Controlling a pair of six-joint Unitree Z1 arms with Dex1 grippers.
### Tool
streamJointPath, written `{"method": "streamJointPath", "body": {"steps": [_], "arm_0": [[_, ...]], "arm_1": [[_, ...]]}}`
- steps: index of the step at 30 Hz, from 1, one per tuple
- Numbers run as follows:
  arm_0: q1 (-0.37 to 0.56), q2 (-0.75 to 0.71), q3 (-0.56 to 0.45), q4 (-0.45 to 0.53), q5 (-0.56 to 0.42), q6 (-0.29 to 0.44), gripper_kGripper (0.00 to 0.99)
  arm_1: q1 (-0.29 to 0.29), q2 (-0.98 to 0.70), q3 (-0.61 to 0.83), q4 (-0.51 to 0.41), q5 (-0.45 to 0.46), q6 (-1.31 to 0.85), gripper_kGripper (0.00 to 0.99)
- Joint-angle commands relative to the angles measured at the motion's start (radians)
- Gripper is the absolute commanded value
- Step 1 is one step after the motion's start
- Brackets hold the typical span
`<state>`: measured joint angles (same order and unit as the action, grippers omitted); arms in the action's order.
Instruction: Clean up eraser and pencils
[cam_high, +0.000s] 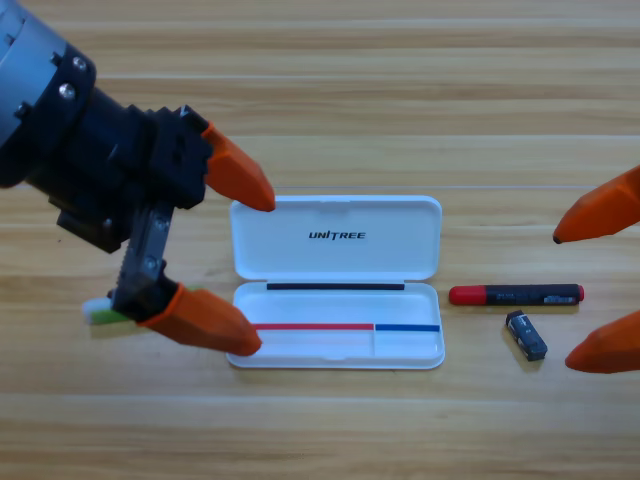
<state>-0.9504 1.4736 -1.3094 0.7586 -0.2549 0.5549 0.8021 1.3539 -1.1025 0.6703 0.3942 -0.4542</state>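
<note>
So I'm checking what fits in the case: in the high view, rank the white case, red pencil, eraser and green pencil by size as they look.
1. White case, lying open, by far the largest.
2. Red pencil.
3. Eraser, much shorter.
Green pencil: unranked, since only its end shows behind the left pincer.

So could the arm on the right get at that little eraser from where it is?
Probably yes. The right claw waits at the picture's edge, open, with bare table between it and the eraser. The red pencil lies close above the eraser but apart from it, so it shouldn't block the way.
</note>
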Motion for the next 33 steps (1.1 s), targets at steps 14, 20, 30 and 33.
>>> {"method": "streamJointPath", "body": {"steps": [14, 20, 30, 33], "arm_0": [[-0.011, -0.058, 0.114, -0.084, 0.074, 0.019, 0.989], [0.099, 0.004, -0.005, 0.030, 0.218, 0.123, 0.988], [0.348, 0.289, -0.225, 0.258, 0.388, 0.307, 0.982], [0.386, 0.329, -0.275, 0.321, 0.391, 0.322, 0.977]], "arm_1": [[0.019, 0.034, 0.015, 0.046, -0.347, 0.172, 0.990], [0.019, 0.119, -0.008, 0.080, -0.538, 0.313, 0.985], [-0.009, 0.393, -0.063, 0.115, -0.436, 0.468, 0.983], [-0.009, 0.481, -0.085, 0.114, -0.468, 0.494, 0.983]]}}
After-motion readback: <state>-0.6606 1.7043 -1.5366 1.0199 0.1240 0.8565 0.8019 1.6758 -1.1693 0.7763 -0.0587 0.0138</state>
